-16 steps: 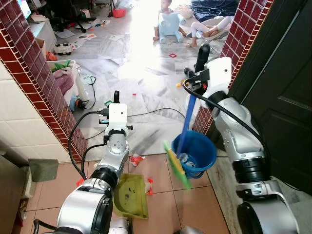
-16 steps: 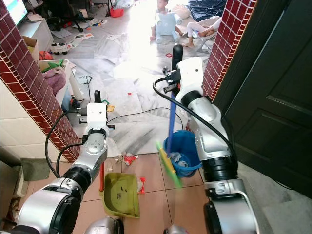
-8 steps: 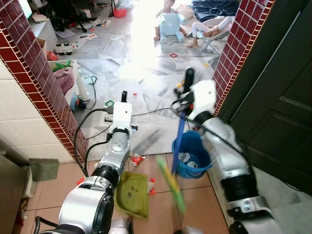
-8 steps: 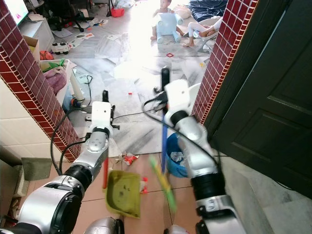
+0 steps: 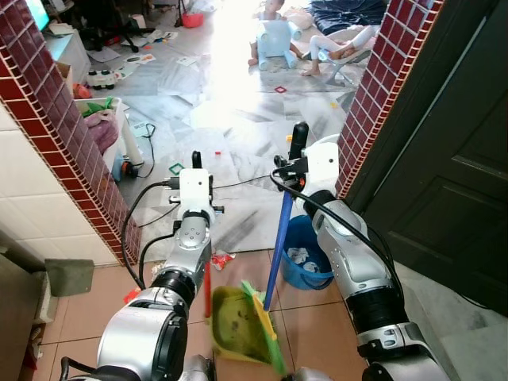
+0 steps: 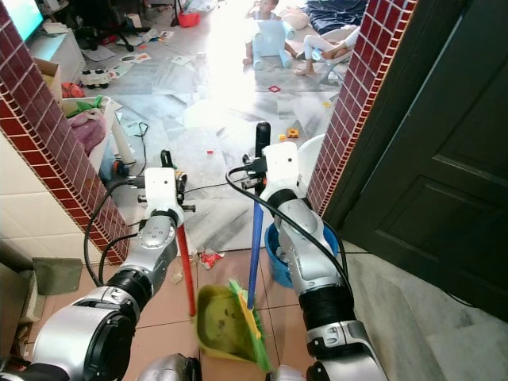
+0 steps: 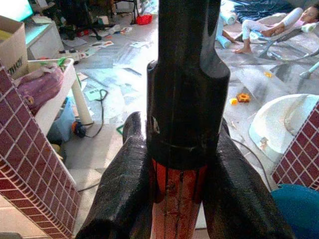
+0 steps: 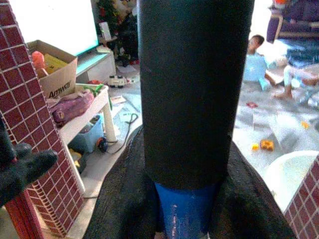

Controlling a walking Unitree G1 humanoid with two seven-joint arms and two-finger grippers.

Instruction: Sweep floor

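The right gripper (image 6: 260, 151) held a blue broom (image 6: 254, 246) upright, its green head in the yellow dustpan (image 6: 218, 325). The left gripper (image 6: 168, 168) clasped the dustpan's red handle (image 6: 185, 266). A blue bucket (image 6: 279, 266) stood beside.

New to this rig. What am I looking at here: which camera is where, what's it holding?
It is a humanoid robot with two silver arms. The two wide pictures come from its head, looking down; the two close ones from its wrists, along the black fingers. The left gripper is shut on the red handle of a dustpan. The right gripper is shut on a blue broom, its green bristles at the pan. On the floor sit a blue bucket and some litter. People sit far back.
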